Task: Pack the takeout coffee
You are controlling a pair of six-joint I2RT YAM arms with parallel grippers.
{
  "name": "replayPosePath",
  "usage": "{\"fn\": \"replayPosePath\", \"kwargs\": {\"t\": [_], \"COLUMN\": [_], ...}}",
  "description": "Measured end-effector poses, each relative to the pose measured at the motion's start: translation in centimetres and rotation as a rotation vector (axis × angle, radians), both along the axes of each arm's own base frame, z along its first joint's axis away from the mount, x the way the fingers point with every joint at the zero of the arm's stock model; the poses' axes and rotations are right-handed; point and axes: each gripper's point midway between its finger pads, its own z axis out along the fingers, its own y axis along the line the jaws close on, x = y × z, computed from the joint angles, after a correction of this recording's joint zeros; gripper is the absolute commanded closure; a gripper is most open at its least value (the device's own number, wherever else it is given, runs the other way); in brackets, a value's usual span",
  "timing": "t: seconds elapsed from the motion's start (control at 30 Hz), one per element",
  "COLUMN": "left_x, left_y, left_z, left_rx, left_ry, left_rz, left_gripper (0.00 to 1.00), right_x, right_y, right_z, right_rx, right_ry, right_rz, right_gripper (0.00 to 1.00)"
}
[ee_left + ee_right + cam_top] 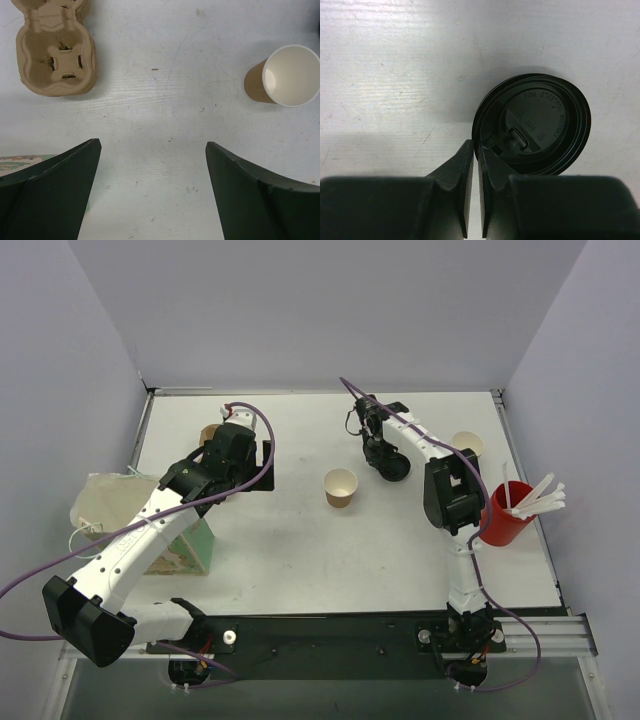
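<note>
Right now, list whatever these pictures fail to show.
Right wrist view: whether the right end effector grips the black lid; its own fingers cover the rim contact.
Top view: most of the black lid, under the right end effector.
Top view: most of the pulp carrier, behind the left arm.
Left wrist view: the green printed package, cut off by the frame edge and the left end effector.

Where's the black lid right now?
The black lid lies right of centre in the top view, beside the open paper cup, its rim pinched by the right gripper.
</note>
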Motion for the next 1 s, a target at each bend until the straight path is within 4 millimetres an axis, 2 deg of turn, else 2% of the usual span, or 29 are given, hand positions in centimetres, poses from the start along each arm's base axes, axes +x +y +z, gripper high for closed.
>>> {"fn": "replayPosePath", "kwargs": {"t": [0.37,0.8,1.0], "left_x": [-0.02,-0.04,0.01], "left_y": [0.06,0.33,0.44], "left_z": [-0.14,-0.52,-0.51], "left_rx": [0.002,0.007,0.007], "left_ry": [0.003,0.011,0.011], "left_rz": [0.001,0.008,0.011], "left_gripper": [0.03,0.03,0.02], "right_x": [-0.11,-0.22,-0.12], "right_y": [0.30,0.67,0.78], "right_z": [-0.10,-0.23,0.55], "right_rx": [0.028,0.091,0.101], "right_ry": [0.011,0.030,0.015], "right_rz": [-0.001,-0.023,-0.024], "right_gripper": [0.96,1.00,1.00]}}
